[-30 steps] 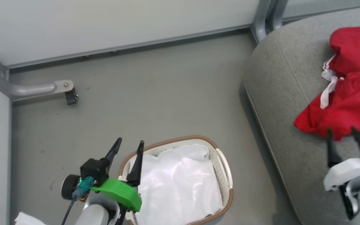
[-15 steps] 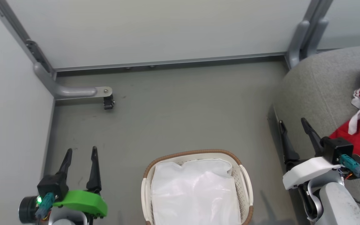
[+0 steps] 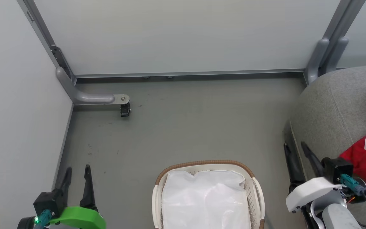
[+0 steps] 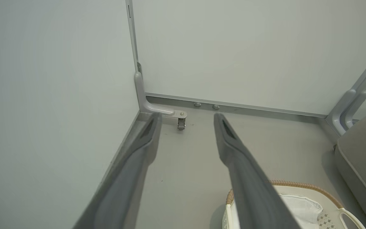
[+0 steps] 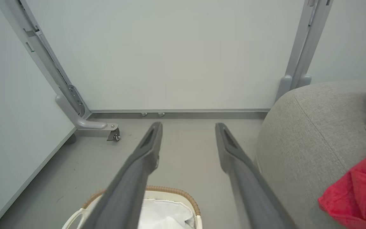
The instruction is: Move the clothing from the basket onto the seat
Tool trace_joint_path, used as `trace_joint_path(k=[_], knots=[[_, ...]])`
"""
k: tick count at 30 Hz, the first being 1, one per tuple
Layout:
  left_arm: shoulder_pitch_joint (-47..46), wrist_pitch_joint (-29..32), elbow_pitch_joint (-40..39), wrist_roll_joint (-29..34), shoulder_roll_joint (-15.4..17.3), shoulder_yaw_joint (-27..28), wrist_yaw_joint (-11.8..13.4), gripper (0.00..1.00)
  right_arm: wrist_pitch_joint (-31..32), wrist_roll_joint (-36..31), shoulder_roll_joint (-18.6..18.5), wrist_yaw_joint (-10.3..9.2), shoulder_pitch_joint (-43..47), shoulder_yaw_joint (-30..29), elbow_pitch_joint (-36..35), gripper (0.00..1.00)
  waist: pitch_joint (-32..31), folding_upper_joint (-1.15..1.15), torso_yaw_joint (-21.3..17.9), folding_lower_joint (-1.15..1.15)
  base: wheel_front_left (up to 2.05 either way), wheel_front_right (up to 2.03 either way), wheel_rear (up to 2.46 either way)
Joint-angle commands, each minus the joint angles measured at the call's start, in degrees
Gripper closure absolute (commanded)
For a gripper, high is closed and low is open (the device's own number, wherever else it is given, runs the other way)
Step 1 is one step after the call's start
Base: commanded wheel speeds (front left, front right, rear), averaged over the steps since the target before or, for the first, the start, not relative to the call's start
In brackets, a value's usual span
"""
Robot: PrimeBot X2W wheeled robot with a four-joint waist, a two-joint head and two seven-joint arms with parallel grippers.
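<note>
Low at the left of the head view, the left claw (image 3: 77,168): spread apart, nothing between its two dark fingers (image 3: 88,186), poised over bare floor (image 3: 183,127) just beside the pale wall panel (image 3: 14,111). Well apart from the basket (image 3: 202,163). In the left wrist view, the same open gap, and beyond it a small caster (image 4: 180,124) under a grey bracket in the corner of the floor.

Low at the right of the head view, the right claw (image 3: 294,145): likewise spread and empty, tips over the line where the seat (image 3: 329,111) meets the floor. Near the clothing (image 3: 365,159), not touching it.

Bright red with white striped trim, the clothing: bunched on the seat at the right edge of the head view, partly cut off there. In the right wrist view, a red fold at the lower right on the grey cushion, with a bit of white trim above it.

At the bottom centre, between the two claws, the basket: upright on the floor, just left of the seat, with brown woven rim, cream perforated wall and a side handle. Inside, a white shiny liner (image 3: 205,200), crumpled, spread across the bottom.

Behind, pale panels in grey frames, and a grey frame post (image 3: 326,57) at the seat's far corner.
</note>
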Motion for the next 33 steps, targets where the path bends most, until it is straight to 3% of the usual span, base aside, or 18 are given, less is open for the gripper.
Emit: trace_joint_path(k=[1, 33], knots=[[0.07, 0.01, 0.49, 0.00, -0.10, -0.01, 0.00, 1.00, 0.00, 0.01, 0.12, 0.00, 0.28, 0.02, 0.46, 1.00, -0.01, 0.00, 0.01, 0.00, 0.00, 0.00, 0.00], [-1.48, 8.07, -2.05, -30.07, -0.08, 1.82, -0.08, 1.00, 8.08, 30.36, 0.20, -0.01, 1.68, -2.23, -2.74, 1.00, -0.75, 0.05, -0.51, 0.00, 0.00, 0.00, 0.00]])
